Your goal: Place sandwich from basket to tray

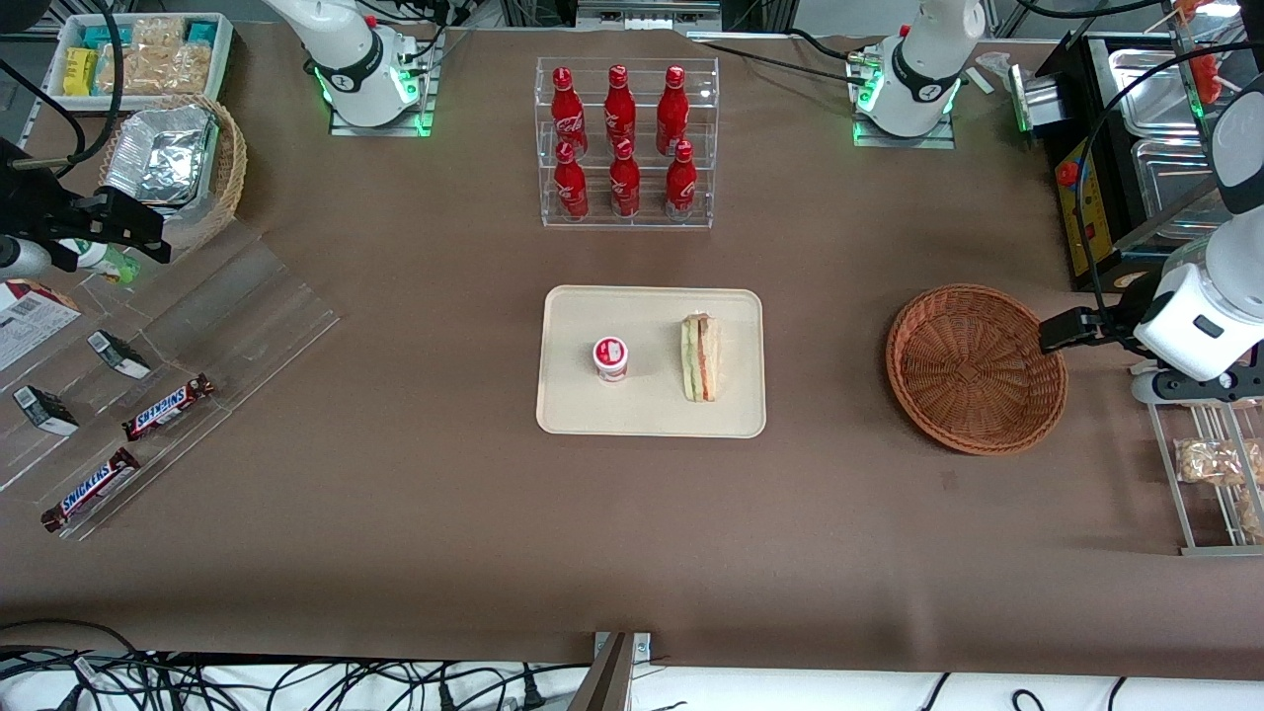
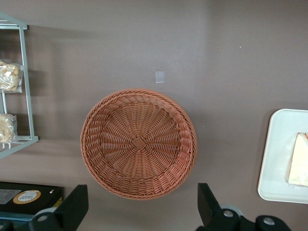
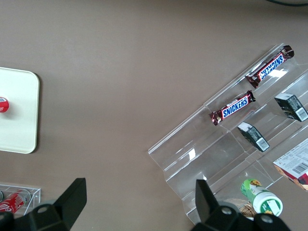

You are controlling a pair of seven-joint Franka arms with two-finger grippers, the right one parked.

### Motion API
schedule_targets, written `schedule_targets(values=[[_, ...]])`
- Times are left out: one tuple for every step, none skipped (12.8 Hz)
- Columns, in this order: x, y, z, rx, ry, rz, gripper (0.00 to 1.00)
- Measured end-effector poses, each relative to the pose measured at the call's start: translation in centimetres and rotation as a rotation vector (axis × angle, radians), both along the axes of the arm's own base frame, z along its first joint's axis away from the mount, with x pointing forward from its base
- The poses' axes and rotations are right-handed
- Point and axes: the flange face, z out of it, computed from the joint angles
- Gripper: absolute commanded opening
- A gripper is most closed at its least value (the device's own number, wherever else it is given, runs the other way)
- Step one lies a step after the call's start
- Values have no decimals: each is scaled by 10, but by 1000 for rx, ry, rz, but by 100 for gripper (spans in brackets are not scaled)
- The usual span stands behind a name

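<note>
The sandwich point(image 1: 700, 357) lies on the cream tray point(image 1: 652, 410), cut side up, beside a small red-and-white cup point(image 1: 610, 357). Its edge also shows in the left wrist view point(image 2: 299, 161), on the tray point(image 2: 276, 159). The reddish-brown wicker basket point(image 1: 973, 367) stands empty on the table toward the working arm's end; the left wrist view looks down into it point(image 2: 138, 143). My left gripper point(image 1: 1049, 336) hangs above the basket's rim, on the side away from the tray. It is open and empty point(image 2: 142, 204), its fingers point(image 2: 77, 202) wide apart.
A clear rack of red bottles point(image 1: 625, 143) stands farther from the front camera than the tray. A wire rack with snack bags point(image 1: 1210, 474) and a black stand with metal trays point(image 1: 1145, 148) flank the working arm. Snickers bars point(image 1: 168, 407) lie on an acrylic display toward the parked arm's end.
</note>
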Motion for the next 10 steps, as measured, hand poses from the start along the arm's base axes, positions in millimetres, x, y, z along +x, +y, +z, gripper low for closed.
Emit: schedule_targets(values=[[0,-1,0,0,0,-1,100],[0,-2,0,-1,1,-4,100],[1,-5,-3,-1,5,-10,100],[2,-9,-7,4,12,-13,100],[3,-9,-14,-1,24,4,100],[5,-5,-18,-23,34,21,100],[5,3,-19,-39,37,18,100],[5,7,-19,-44,35,9,100],[5,8,-18,-44,34,4,100],[5,7,-17,-43,33,1,100]])
